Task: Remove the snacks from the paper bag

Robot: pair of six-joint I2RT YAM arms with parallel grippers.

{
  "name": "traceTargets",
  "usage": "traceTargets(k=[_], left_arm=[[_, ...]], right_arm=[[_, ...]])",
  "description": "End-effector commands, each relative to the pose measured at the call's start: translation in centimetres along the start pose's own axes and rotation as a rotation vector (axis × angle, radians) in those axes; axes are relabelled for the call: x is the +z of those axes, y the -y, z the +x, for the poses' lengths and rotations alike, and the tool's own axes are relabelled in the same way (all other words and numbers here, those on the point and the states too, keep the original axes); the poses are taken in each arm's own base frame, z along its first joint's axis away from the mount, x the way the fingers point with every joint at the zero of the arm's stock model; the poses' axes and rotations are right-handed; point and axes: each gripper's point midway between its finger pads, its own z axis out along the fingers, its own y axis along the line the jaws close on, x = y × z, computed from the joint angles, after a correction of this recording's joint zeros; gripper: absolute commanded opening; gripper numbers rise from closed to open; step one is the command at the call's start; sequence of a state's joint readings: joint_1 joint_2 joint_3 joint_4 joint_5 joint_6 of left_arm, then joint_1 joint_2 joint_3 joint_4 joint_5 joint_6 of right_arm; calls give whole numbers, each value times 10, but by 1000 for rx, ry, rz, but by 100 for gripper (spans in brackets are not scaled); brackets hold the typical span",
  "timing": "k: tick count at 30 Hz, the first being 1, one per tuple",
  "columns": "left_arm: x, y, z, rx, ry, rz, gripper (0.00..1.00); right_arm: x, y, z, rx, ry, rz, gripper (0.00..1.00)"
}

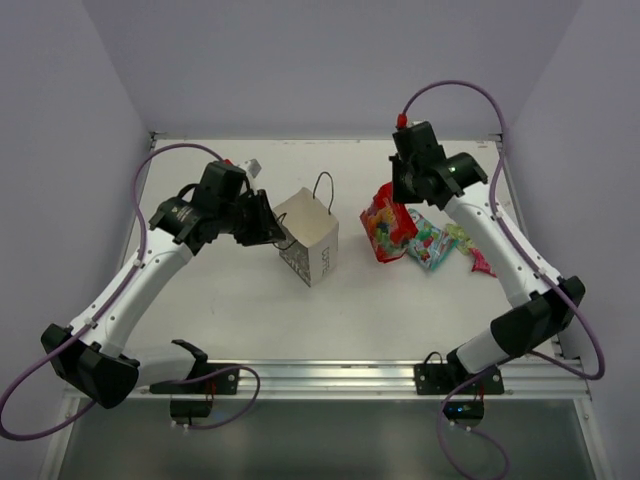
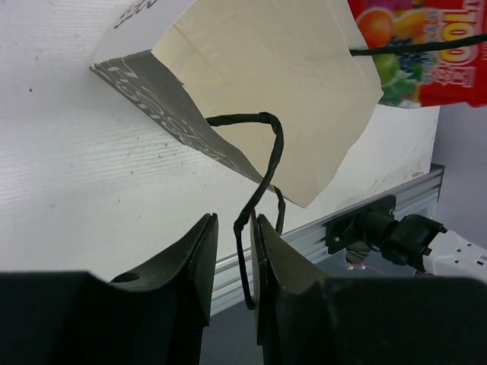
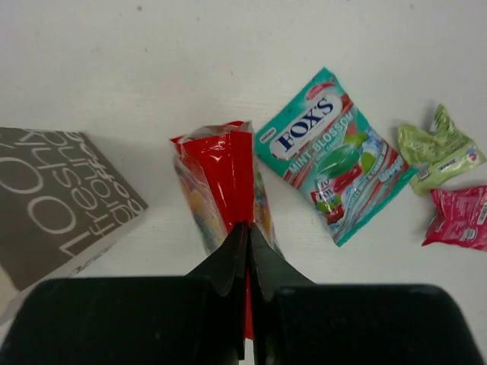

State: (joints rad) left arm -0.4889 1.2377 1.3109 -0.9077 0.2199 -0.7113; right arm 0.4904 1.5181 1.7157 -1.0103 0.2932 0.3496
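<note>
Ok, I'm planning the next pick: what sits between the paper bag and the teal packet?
The red packet, pinched by the right hand, stands between the paper bag and the teal packet; the right wrist view shows it best.

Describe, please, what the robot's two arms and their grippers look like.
The left arm and right arm have white tubular links, black joints and black bases. A thin purple cable loops along each. The left gripper and right gripper have matte black, wedge-shaped fingers that taper to narrow tips.
</note>
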Motion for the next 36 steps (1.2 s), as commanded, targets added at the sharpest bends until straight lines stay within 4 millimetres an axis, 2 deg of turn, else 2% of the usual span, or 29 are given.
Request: traceTargets(k=[1,4,5,8,13,16,17,20,22,24,25,26,28,29,31,32,36], left_arm=[[-10,10,-10,27,32,45,33],[-11,12,-13,28,38,55,43],[-12,13,-14,26,43,57,49],[-13,14,-17,33,47,60,59],[-17,16,-21,35,55,59,70],[-19,15,-21,33,51,49,89],[-20,15,-22,32,53,47,100],[-27,17,-28,40,84,47,100],[-32,19,-31,48,106,48,100],[-36,18,-36,54,134,38,100],[-42,20,-39,58,157,39,100],[-45,20,-41,63,172,40,100],[-55,22,-48,75,219,42,100],[-58,22,-50,76,235,38,100],[-61,22,-50,78,242,39,100],[-59,20,-48,76,234,33,100],[-54,7,-35,60,201,-3,100]], right_arm=[[20,3,-2,79,13,-2,0],[38,5,18,71,-59,4,0],[47,5,25,64,-90,11,0],[61,5,38,54,-141,24,0],[71,10,48,43,-182,65,0],[72,11,50,34,-191,68,0],[72,11,50,36,-189,71,13],[71,15,50,30,-184,88,36],[70,16,49,27,-183,92,47],[67,17,45,29,-172,98,58],[65,18,43,32,-165,100,70],[63,19,38,35,-152,109,77],[55,20,30,40,-127,108,88],[50,23,21,46,-99,121,93],[42,26,20,44,-107,132,98],[37,25,13,58,-95,130,99],[18,20,21,75,-121,85,99]])
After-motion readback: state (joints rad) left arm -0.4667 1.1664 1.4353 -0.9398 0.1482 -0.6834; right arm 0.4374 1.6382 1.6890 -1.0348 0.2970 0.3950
